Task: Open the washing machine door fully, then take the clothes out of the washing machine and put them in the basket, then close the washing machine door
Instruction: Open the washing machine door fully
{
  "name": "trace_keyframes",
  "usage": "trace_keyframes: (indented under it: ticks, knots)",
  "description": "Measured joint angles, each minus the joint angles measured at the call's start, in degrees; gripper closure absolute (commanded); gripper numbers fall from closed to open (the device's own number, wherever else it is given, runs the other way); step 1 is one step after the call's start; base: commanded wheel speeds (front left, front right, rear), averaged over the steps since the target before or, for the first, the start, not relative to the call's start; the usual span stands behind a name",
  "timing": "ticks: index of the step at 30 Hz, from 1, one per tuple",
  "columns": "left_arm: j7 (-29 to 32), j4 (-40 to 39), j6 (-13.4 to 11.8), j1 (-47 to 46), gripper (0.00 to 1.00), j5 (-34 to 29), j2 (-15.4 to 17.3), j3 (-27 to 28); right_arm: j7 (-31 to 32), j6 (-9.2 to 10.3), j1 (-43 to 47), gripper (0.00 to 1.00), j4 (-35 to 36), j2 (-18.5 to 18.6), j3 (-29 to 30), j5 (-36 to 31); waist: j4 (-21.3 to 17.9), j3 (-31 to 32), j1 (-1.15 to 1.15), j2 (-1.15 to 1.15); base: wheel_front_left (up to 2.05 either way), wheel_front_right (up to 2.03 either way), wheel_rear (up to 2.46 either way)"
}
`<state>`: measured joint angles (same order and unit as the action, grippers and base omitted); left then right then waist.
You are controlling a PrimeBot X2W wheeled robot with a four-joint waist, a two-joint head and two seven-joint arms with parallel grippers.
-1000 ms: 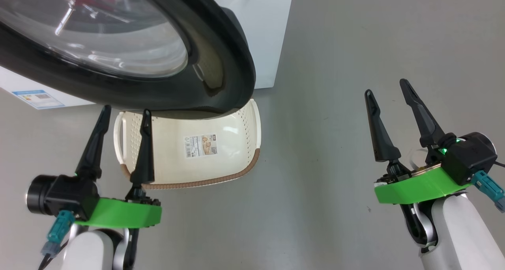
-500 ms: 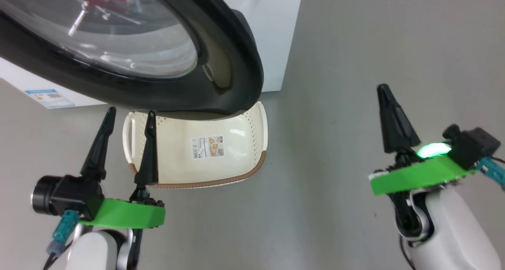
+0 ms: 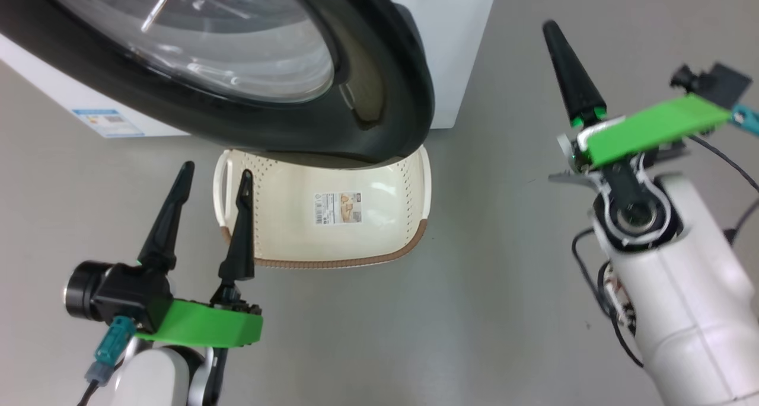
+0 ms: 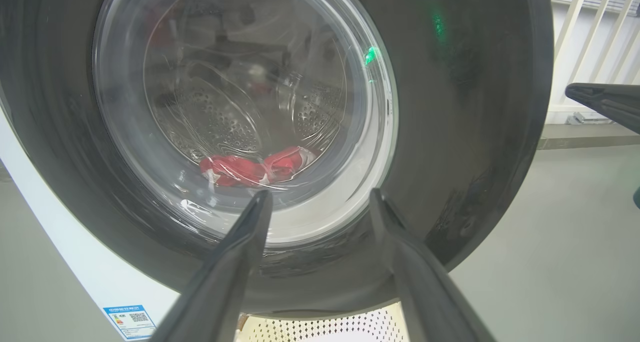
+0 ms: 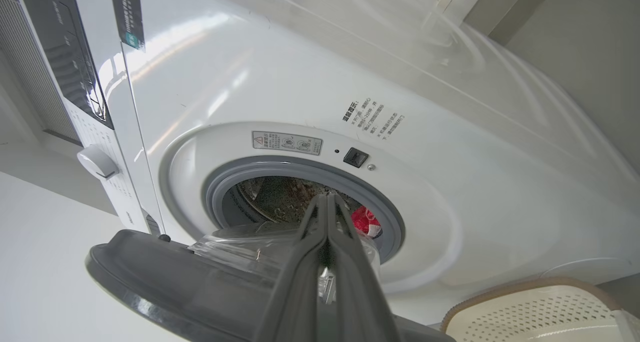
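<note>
- Left gripper (image 3: pixel 217 170): fingers spread and holding nothing. It hovers low, just beside the basket's left end, and points up at the door.
- Washing machine door (image 3: pixel 391 86): swung out from the front. By judgement it is only part-way open, and its black rim overhangs the basket in the head view.
- Clothes (image 4: pixel 250 168): a red bundle at the bottom of the drum (image 4: pixel 220 127), seen through the door in the left wrist view.
- Basket (image 3: pixel 332 262): on the floor (image 3: pixel 504 287) before the machine, with no clothes in it.
- Washing machine (image 3: pixel 459 50): white body behind the door, with its opening exposed.
- Right gripper (image 3: pixel 554 32): fingers pressed together and empty, raised right of the door's free edge and apart from it.
- Step in hand: opening the door fully. The next move calls for the right fingers to meet the door's inner side and push it wider.
</note>
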<state>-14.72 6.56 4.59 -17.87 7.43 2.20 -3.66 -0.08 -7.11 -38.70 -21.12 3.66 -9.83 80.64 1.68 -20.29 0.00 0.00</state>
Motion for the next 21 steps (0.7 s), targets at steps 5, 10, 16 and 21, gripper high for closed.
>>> trace_keyframes:
  ticks: [5,10,16,21]
  knots:
    - [0.0,0.0,0.0,-0.2,0.0,0.5,0.0,-0.6,12.1,0.0,-5.9,1.0,-3.4,0.5,0.0,9.8,1.1,-1.2,0.0,0.0,0.0,0.0,0.0]
    - [0.0,0.0,-0.1,-1.2,0.0,0.8,0.0,-1.5,23.0,0.0,-11.8,1.0,-7.4,1.5,-1.0,14.4,2.1,-2.5,0.0,0.0,0.0,0.0,0.0]
    - [0.0,0.0,-0.6,-1.7,0.0,1.3,-0.1,-2.3,31.7,0.0,-16.9,1.0,-10.5,2.3,-3.4,15.4,3.4,-3.9,0.0,0.0,0.0,0.0,0.0]
    - [0.0,0.0,-1.1,-2.1,0.0,1.8,-0.1,-2.5,35.3,0.0,-19.1,1.0,-10.9,2.7,-4.3,15.7,4.2,-4.9,0.0,0.0,0.0,0.0,0.0]
